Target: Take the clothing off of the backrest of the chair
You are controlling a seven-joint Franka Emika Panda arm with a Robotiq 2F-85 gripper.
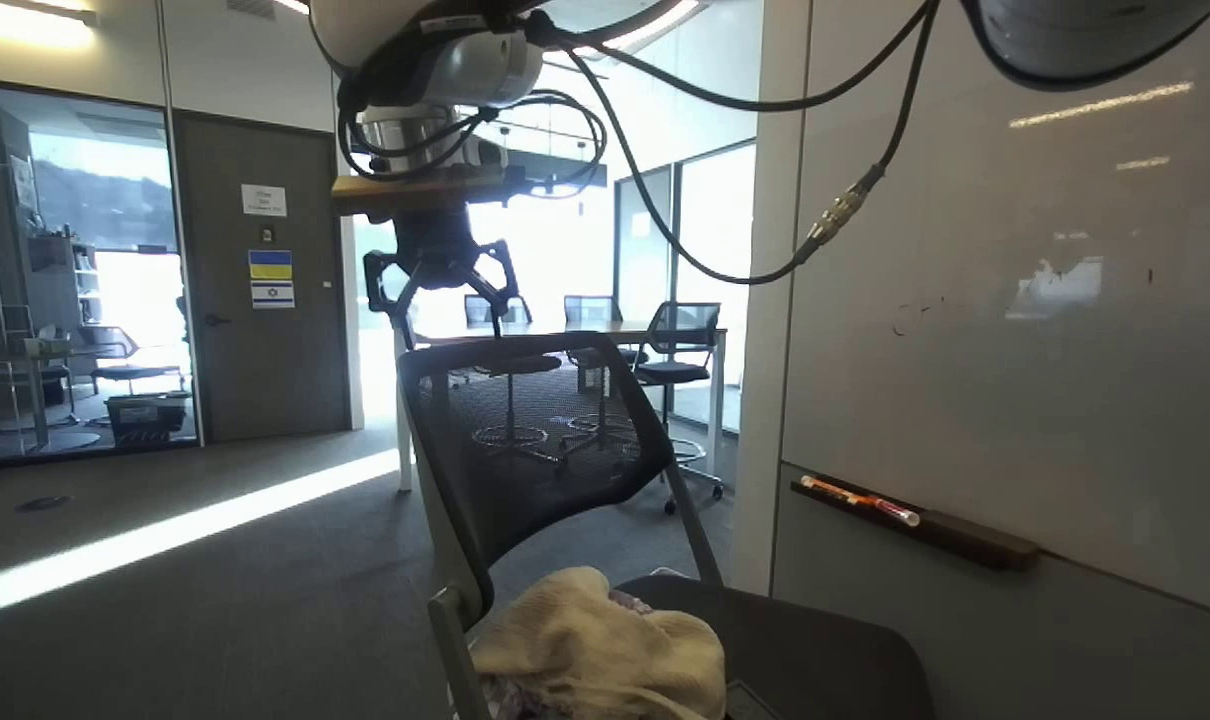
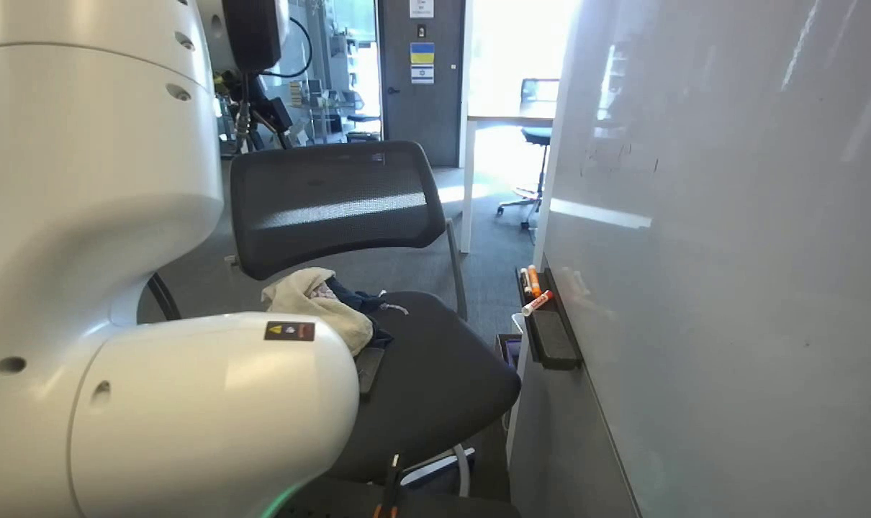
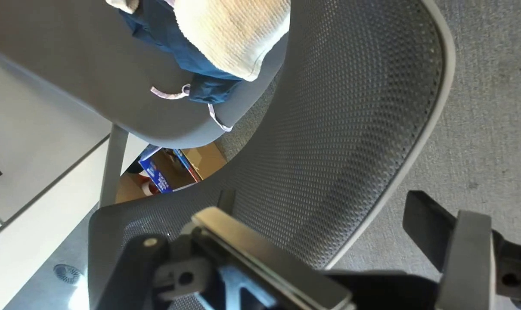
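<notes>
The clothing, cream with a navy part and thin ties, lies bunched on the chair seat [image 1: 815,650] below the backrest [image 1: 545,440]. It shows in both exterior views [image 1: 605,650] [image 2: 327,309] and at the top of the wrist view [image 3: 239,30]. No cloth hangs over the backrest. My gripper [image 1: 453,330] points down near the backrest's top edge, with its fingers apart and nothing between them. In the wrist view the backrest's rim [image 3: 398,172] runs between the open fingers [image 3: 325,215]; I cannot tell whether they touch it. In an exterior view the gripper shows just past the arm [image 2: 212,403].
A whiteboard [image 1: 1005,300] stands beside the chair, with a ledge [image 2: 554,338] holding markers and jutting out. A high table with several chairs [image 1: 670,340] stands behind. A cardboard box [image 3: 204,159] is on the floor past the seat. A cable loop [image 1: 705,260] hangs from the arm.
</notes>
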